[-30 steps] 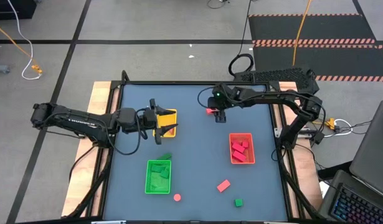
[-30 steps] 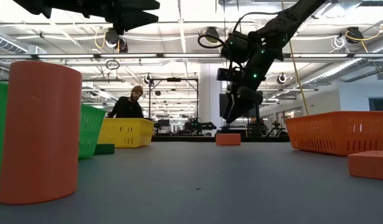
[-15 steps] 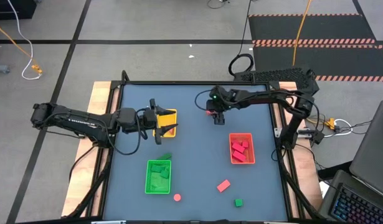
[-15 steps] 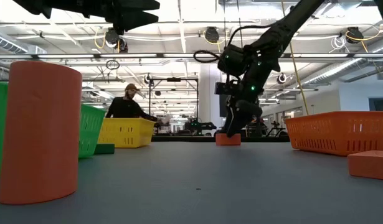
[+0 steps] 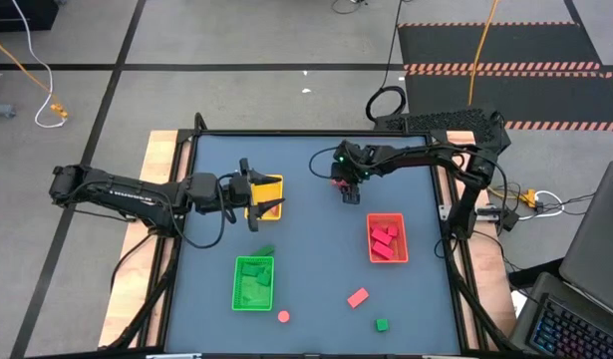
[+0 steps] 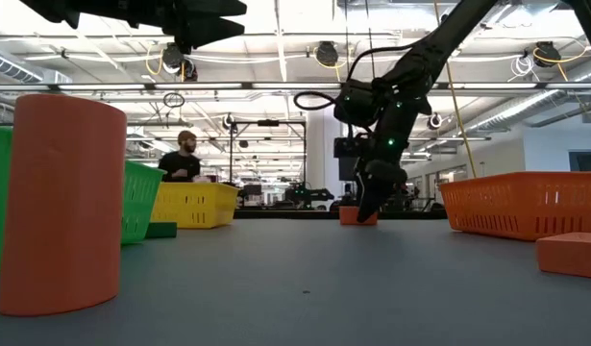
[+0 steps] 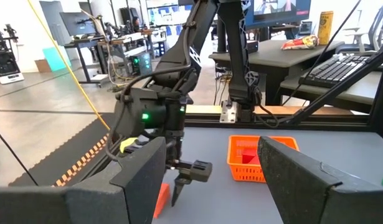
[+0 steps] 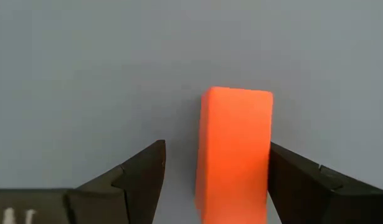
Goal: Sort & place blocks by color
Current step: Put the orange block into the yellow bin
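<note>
My right gripper (image 8: 215, 149) is open and lowered to the table, pointing down, with its fingers either side of an orange-red rectangular block (image 8: 235, 149). This block (image 5: 338, 179) lies flat near the table's far middle, and the low view shows the right gripper (image 6: 364, 208) down at it (image 6: 350, 216). My left gripper (image 5: 258, 196) hovers open over the yellow tray (image 5: 271, 181). Red blocks lie in the red tray (image 5: 387, 239) and green ones in the green tray (image 5: 253, 282). Loose on the table are a salmon block (image 5: 358, 297), a round pink one (image 5: 284, 317), a green cube (image 5: 382, 324) and a green piece (image 5: 265, 251). My right gripper has one finger (image 8: 291, 171) close against the block's long side (image 8: 266, 143), but I cannot tell whether it touches. The other finger (image 8: 141, 174) stands clear of the block. The block lies flat on the table.
The three trays stand on the dark mat: yellow far left, green near left, red to the right. The middle of the mat (image 5: 316, 249) is bare. The wooden table edge (image 5: 156, 199) frames the mat. A person stands in the room beyond the table (image 6: 184, 159).
My right gripper has moved down and slightly toward the table's left, from above and beside the orange-red block to table height, so its fingers now straddle it. The block has shifted slightly. My left arm has kept still.
</note>
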Robot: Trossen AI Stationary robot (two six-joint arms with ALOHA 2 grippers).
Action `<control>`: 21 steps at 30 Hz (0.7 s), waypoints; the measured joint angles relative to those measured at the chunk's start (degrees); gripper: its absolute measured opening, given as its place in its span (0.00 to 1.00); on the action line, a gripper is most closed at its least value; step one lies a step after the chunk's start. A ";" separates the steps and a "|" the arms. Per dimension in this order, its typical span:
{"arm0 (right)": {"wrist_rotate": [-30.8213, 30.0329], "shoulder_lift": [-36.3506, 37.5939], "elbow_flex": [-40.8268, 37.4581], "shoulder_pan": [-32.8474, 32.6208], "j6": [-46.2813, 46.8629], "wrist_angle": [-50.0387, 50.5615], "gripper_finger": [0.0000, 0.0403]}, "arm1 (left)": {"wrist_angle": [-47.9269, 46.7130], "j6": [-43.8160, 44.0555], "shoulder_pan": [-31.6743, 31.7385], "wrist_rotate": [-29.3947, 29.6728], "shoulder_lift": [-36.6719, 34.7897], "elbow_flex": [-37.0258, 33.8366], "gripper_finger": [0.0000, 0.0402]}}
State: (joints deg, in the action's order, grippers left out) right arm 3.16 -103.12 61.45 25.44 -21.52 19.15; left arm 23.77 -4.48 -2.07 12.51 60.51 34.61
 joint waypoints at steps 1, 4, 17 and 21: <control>0.02 -0.01 0.00 -0.41 0.49 0.19 0.61 | 0.00 0.01 0.00 0.02 0.00 0.00 0.64; 0.02 0.01 0.00 -1.97 1.54 0.43 0.61 | -0.02 0.01 0.00 0.00 0.00 0.00 0.64; -0.35 0.01 0.00 -9.76 2.89 -1.93 0.30 | -0.01 0.01 0.00 0.01 0.00 0.00 0.64; -0.38 0.37 0.00 -11.52 3.33 -7.57 0.30 | 0.00 -0.01 0.00 0.02 0.00 0.00 0.64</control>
State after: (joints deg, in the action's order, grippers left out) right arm 2.78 -102.75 61.45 13.92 -18.19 11.58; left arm 23.77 -4.49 -2.07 12.53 60.51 34.61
